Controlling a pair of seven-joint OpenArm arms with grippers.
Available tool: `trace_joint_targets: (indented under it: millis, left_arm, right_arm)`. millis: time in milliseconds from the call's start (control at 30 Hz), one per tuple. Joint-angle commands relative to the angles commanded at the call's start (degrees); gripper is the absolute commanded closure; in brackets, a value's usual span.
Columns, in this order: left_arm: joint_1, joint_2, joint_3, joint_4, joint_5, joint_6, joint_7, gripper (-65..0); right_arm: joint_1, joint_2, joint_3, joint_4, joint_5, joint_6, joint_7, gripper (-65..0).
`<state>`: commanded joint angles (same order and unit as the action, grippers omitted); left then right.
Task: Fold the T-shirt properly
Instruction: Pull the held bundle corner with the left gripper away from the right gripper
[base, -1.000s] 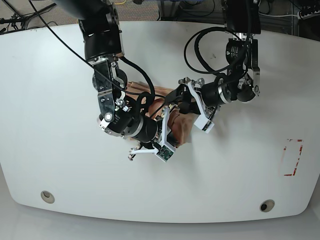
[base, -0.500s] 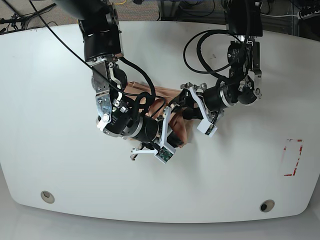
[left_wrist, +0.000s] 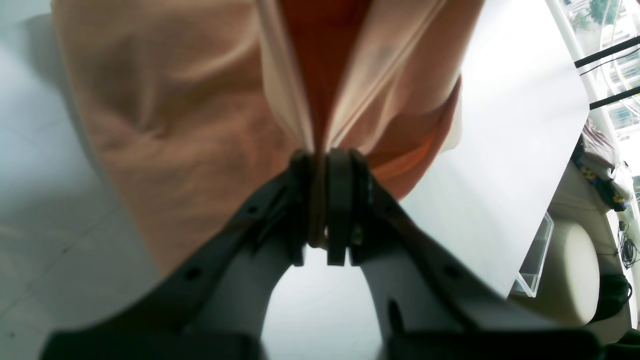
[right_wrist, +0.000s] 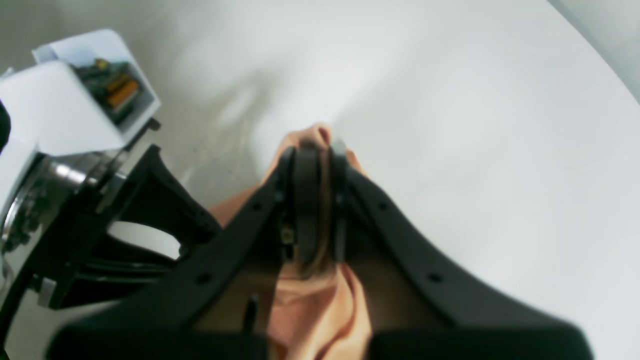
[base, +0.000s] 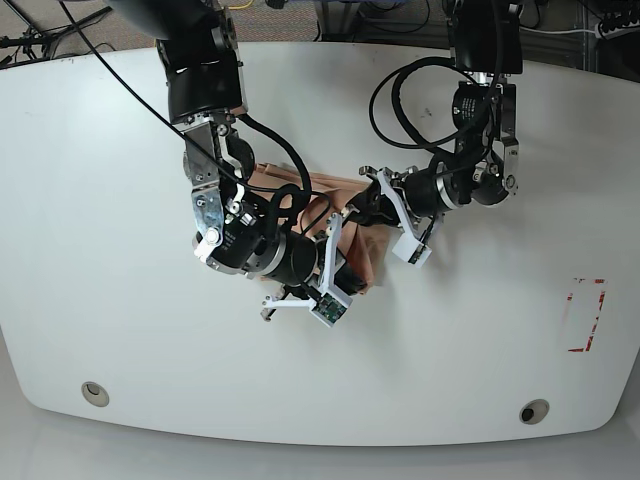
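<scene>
The peach-pink T-shirt (base: 368, 255) lies bunched in the middle of the white table (base: 120, 150), mostly hidden under both arms. My left gripper (base: 360, 212) comes in from the right and is shut on a fold of the T-shirt (left_wrist: 175, 125); its pads (left_wrist: 340, 175) pinch a hem edge. My right gripper (base: 348, 272) reaches in from the left and is shut on another bunch of the T-shirt (right_wrist: 320, 310), with its fingertips (right_wrist: 305, 165) squeezing the cloth. The two grippers sit close together. No chest print shows.
A red tape outline (base: 585, 315) marks the table's right side. Two round holes (base: 95, 392) (base: 533, 411) sit near the front edge. The left arm's white camera mount (right_wrist: 75, 100) is close beside my right gripper. Cables loop above the left arm (base: 400, 90).
My left gripper dipped slightly and came back up while keeping its hold. The visible patch of cloth by the right gripper has grown a little. The right arm has hardly moved.
</scene>
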<state>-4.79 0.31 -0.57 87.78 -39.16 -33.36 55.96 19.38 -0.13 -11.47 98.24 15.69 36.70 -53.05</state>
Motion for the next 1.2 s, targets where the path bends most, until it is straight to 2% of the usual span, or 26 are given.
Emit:
trace_joint_targets:
  millis: [167, 367, 667, 800, 933, 1200]
  left_arm:
    - [1.3, 0.0, -0.2, 2.1, -1.0, 0.0, 1.0, -4.3]
    - [1.9, -0.4, -0.4, 5.1, -6.0, 0.0, 3.5, -4.6]
    - [3.6, -1.8, -1.8, 8.4, -8.7, -0.1, 3.7, -4.7]
    - [3.6, -3.6, -2.5, 8.7, -10.6, -0.1, 3.8, -4.7]
    - [3.6, -5.4, -5.5, 8.7, -12.9, -0.1, 3.8, -4.7]
    - [3.3, -9.8, -8.6, 8.5, -15.0, -0.1, 3.8, -4.7]
  right_arm:
    - [1.0, 0.0, 0.3, -0.2, 0.0, -0.09, 0.0, 0.0]
    - [2.6, -0.2, 2.5, -1.4, 0.0, -0.09, 0.0, 0.0]
    - [4.0, -0.3, 2.5, -1.8, 0.1, -0.09, 0.0, 0.0]
    - [4.0, -0.5, 2.5, -2.1, 0.4, -0.09, 0.0, 0.0]
    - [4.2, -2.6, 2.4, -4.0, -0.1, 0.0, 0.1, 0.0]
    - [5.0, -3.6, 0.7, -10.0, 0.2, 0.09, 5.3, 0.0]
